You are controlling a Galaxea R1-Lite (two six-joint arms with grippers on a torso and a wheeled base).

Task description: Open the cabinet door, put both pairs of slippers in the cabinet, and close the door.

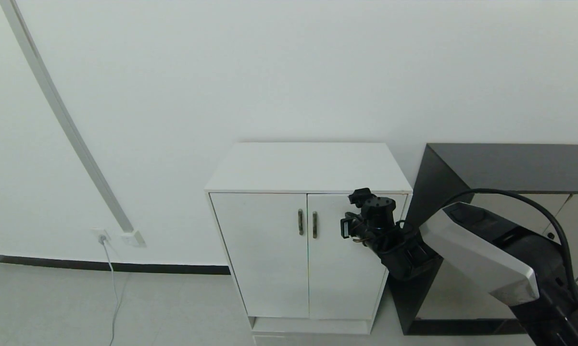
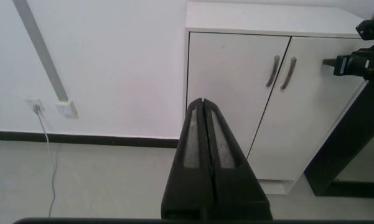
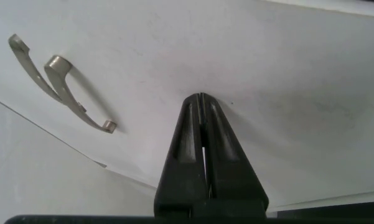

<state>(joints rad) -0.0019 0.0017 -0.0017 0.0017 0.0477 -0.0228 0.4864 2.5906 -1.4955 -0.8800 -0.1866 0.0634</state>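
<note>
The white cabinet (image 1: 308, 168) stands against the wall with both doors shut. Two metal handles (image 1: 307, 223) sit side by side at the middle seam. My right gripper (image 1: 347, 228) is shut and empty, its tip close against the right door (image 1: 342, 278), a little to the right of the handles. In the right wrist view the shut fingers (image 3: 201, 98) point at the door panel, with the right door's handle (image 3: 78, 93) off to one side. My left gripper (image 2: 203, 102) is shut with nothing in it, held back from the cabinet (image 2: 236, 81) above the floor.
A black cabinet with a mirrored front (image 1: 500, 168) stands tight against the white cabinet's right side. A wall socket (image 1: 101, 235) with a hanging cable is on the left wall. Bare grey floor (image 1: 101, 307) lies left of the cabinet.
</note>
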